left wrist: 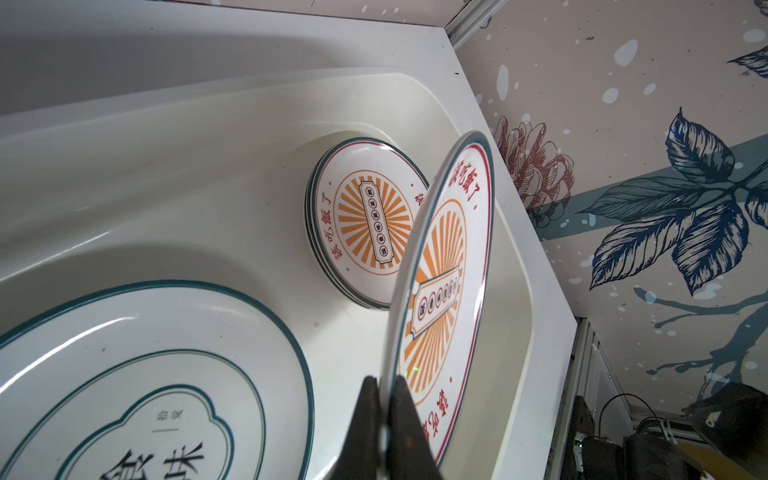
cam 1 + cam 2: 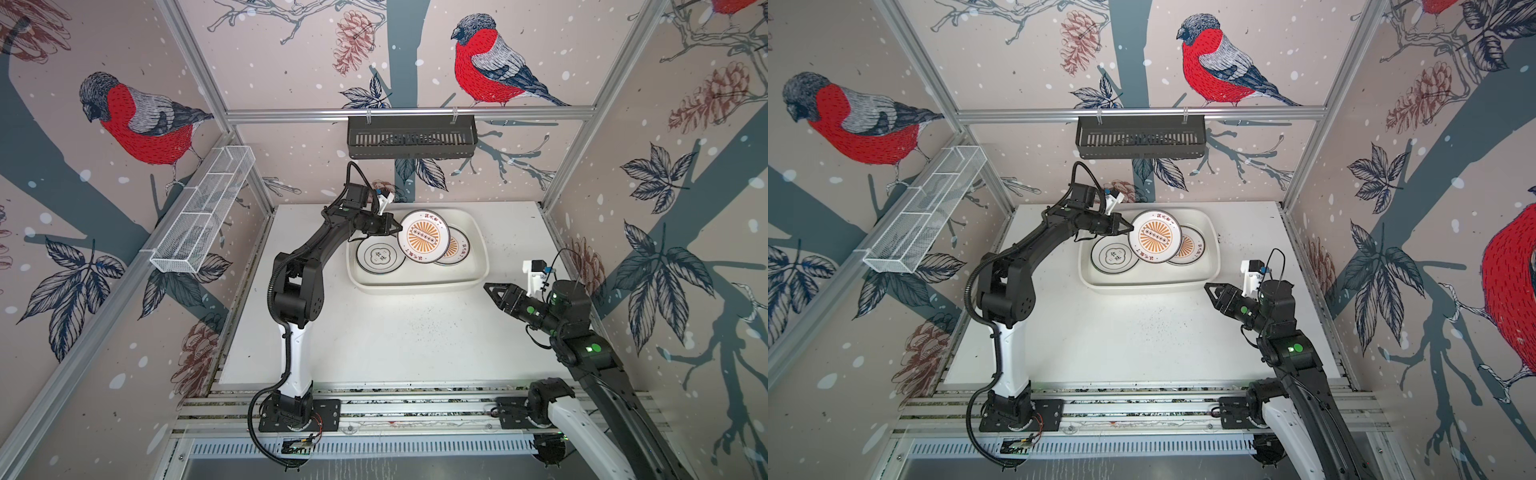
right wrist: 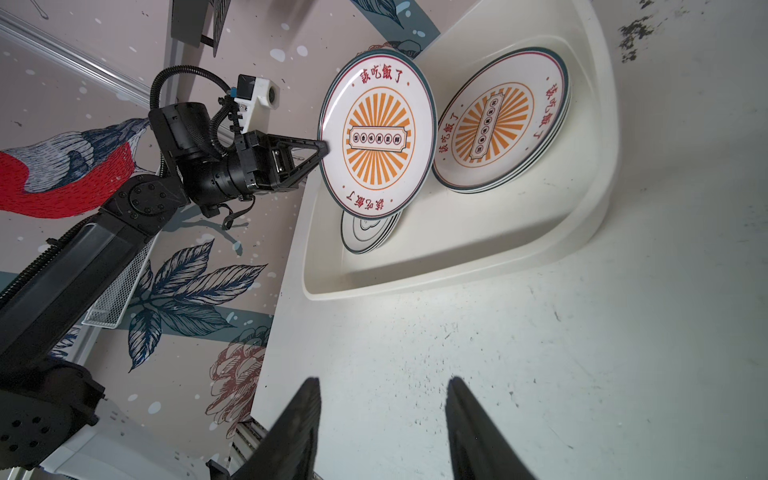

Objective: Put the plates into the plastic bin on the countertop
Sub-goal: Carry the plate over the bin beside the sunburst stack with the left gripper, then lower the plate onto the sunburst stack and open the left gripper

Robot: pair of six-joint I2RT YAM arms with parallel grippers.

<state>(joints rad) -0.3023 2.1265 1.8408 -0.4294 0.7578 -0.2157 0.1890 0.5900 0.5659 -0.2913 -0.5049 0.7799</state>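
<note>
One sunburst plate (image 2: pixel 424 237) hangs over the plastic bin (image 2: pixel 419 286), rim clamped in the left claw (image 2: pixel 400 229) (right claw (image 3: pixel 384 379) apart, empty).

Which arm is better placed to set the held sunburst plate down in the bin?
Left. The left pincer is shut on the rim of the sunburst plate, which hangs right above the plastic bin. The right pincer is open and empty, over the countertop outside the bin.

White bin (image 2: pixel 417 286) sits at the far side of the countertop (image 2: pixel 395 340). Inside: quatrefoil plate stack (image 2: pixel 380 258) at left, sunburst plate stack (image 2: pixel 458 250) at right. Raised plate (image 2: pixel 424 237), sunburst-patterned, hangs tilted above both.
</note>
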